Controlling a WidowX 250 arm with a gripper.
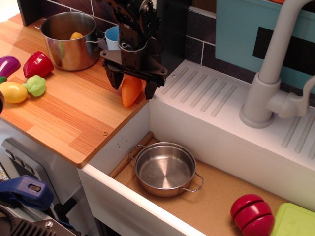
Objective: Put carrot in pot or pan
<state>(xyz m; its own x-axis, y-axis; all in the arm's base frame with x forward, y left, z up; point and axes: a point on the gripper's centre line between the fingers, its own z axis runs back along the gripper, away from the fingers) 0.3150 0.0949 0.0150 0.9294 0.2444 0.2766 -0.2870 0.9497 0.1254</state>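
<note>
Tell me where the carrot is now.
The carrot is on the wooden counter near its right edge, between the fingers of the open tool, above and left of the pan.
</note>
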